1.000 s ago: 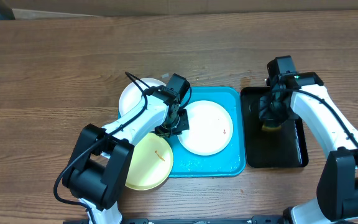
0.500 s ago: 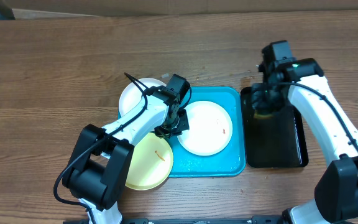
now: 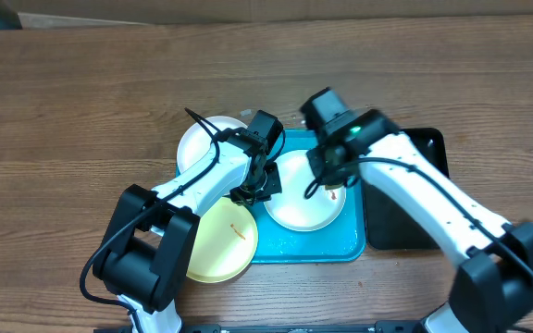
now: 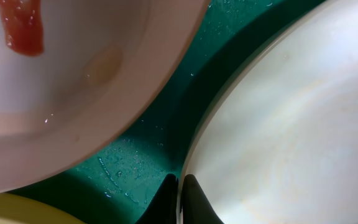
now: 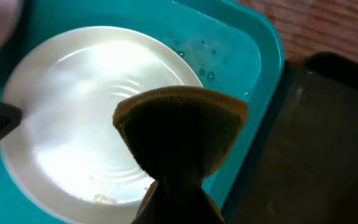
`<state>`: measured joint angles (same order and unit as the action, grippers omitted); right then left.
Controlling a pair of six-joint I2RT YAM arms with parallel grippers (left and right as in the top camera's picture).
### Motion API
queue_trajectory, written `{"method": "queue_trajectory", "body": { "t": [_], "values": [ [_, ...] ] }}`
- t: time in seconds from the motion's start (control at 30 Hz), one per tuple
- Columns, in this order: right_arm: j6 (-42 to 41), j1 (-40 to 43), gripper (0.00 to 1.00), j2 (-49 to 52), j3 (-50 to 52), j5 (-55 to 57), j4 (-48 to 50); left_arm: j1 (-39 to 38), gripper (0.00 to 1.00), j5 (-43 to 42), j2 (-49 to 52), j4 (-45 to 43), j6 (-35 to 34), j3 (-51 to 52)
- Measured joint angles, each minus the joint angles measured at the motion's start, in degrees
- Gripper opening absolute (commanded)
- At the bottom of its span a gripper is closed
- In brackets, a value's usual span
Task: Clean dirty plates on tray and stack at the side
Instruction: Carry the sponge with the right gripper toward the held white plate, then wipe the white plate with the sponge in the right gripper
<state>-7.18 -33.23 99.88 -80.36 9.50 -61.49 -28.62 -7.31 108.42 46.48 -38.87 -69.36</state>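
Note:
A white plate (image 3: pixel 296 196) lies in the turquoise tray (image 3: pixel 313 248). My left gripper (image 3: pixel 263 181) is shut on this plate's left rim; the left wrist view shows the gripper (image 4: pixel 180 198) pinching the rim of the plate (image 4: pixel 278 124). My right gripper (image 3: pixel 329 176) is shut on a yellow-brown sponge (image 5: pixel 182 134) and holds it above the plate's right half (image 5: pixel 86 112). A second white plate (image 3: pixel 204 141) sits at the tray's upper left corner and a yellow-green plate (image 3: pixel 218 240) with a red speck at its lower left. A red food strip (image 4: pixel 23 28) lies on a neighbouring plate.
A black tray (image 3: pixel 405 231) lies right of the turquoise tray and also shows in the right wrist view (image 5: pixel 328 143). Water drops lie on the tray floor (image 4: pixel 129 162). Bare wooden table (image 3: pixel 81 102) surrounds the trays.
My right arm has swung left from over the black tray to over the white plate, carrying the sponge. My left arm and the plates have not moved.

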Motion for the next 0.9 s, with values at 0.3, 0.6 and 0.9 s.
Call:
{"method": "queue_trajectory", "body": {
  "t": [0.3,0.6,0.9],
  "values": [
    [-4.63,-3.96,0.04,10.01,0.11,12.79,0.85,0.04,0.04,-0.22,0.00,0.48,-0.04,0.00],
    [-5.73,-3.74,0.04,13.66,0.44,14.64,1.55,1.38,0.04,-0.61,0.00,1.03,-0.04,0.00],
    [-6.14,-3.58,0.04,14.29,2.60,6.67,5.11,1.33,0.04,-0.44,0.00,1.03,-0.04,0.00]
  ]
}}
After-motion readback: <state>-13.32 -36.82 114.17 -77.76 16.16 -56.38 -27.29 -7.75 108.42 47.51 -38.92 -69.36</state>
